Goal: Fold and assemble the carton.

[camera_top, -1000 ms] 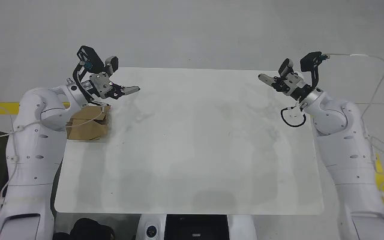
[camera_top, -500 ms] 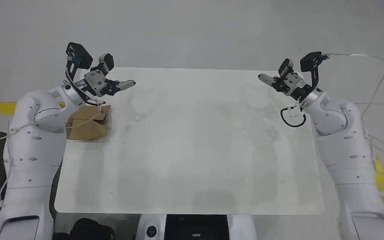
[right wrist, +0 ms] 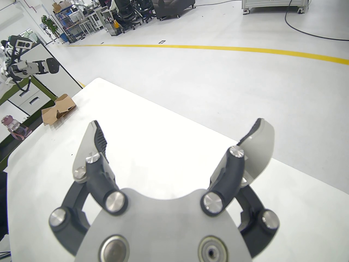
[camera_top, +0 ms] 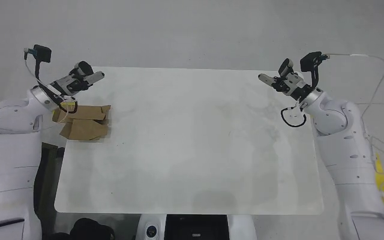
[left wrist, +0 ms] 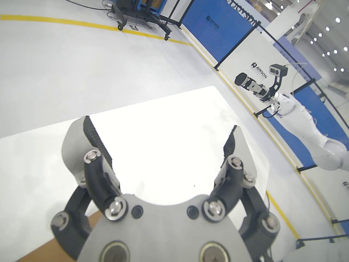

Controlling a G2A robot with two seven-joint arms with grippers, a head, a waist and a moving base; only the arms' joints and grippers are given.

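A brown cardboard carton (camera_top: 85,122), partly folded with its flaps loose, lies at the left edge of the white table (camera_top: 192,150). From the right wrist view the carton (right wrist: 57,109) sits at the table's far corner. My left gripper (camera_top: 90,78) hangs open above the table's far left corner, just beyond the carton, with nothing between its fingers (left wrist: 92,137). A strip of the carton (left wrist: 54,244) shows under the left wrist. My right gripper (camera_top: 269,80) stands open and empty over the far right corner, far from the carton.
The table's middle and front are bare white surface. Beyond the far edge is grey floor with a yellow line (right wrist: 218,48). A pink-lidded bottle (right wrist: 13,128) stands off the table beside the carton's corner.
My left arm has drawn back to the left and away from the table, its gripper moving off the carton toward the far left corner. The carton's flaps stayed as they were. The right arm stayed still.
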